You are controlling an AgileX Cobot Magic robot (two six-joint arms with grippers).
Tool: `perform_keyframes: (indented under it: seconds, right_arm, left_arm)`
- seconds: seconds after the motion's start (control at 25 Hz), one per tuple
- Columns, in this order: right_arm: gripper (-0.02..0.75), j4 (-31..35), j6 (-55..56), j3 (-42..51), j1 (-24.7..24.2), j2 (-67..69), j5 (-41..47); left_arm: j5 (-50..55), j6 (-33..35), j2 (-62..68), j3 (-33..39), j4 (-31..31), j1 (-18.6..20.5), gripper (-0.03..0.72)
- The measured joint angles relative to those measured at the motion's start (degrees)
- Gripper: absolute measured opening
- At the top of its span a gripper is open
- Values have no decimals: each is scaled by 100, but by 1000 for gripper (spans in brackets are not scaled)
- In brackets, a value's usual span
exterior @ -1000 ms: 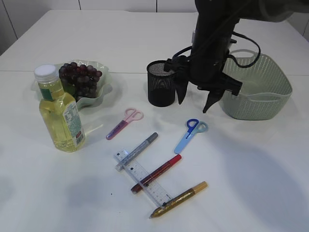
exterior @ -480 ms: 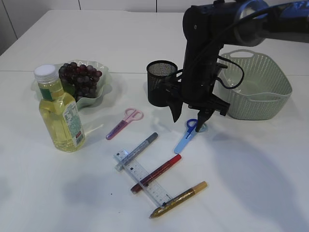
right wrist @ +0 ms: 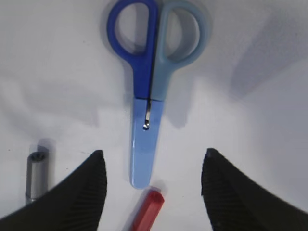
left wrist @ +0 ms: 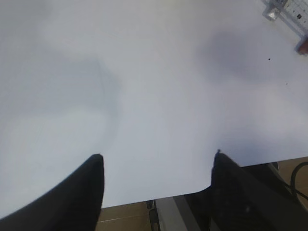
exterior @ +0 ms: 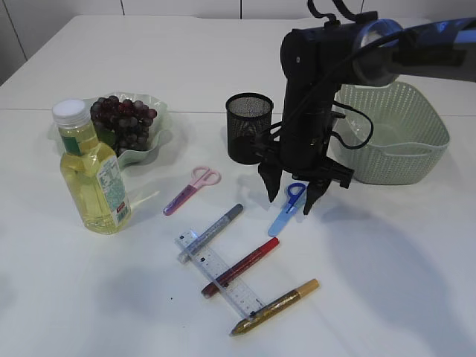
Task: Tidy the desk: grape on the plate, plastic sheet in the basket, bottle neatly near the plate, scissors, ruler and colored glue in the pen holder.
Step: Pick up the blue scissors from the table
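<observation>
Work surface: a white table with a matte, uniform top. A faint seam runs horizontally across it from 9 o'clock toward 3 o'clock in the upper third of the exterior view. Behind the far edge, at 12 o'clock, pale wall panels with thin vertical joints are visible. Lighting is diffuse and comes from above; soft grey shadows lie on the tabletop. In the left wrist view, the table edge sits at 6 o'clock, with brownish floor below it.
</observation>
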Motion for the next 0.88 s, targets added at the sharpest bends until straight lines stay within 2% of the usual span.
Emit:
perform_keyframes:
  seconds: [0.4, 0.6, 0.88]
  right_arm:
    - [489, -128, 61, 0, 0, 40, 0]
    - [452, -194, 239, 0, 0, 40, -11]
    - [440, -220, 411, 0, -22, 63, -71]
  left_arm:
    - [0, 12, 0, 0, 25, 0, 506]
    - [-33, 12, 0, 0, 37, 0, 506]
    - [-78, 12, 0, 0, 48, 0, 506]
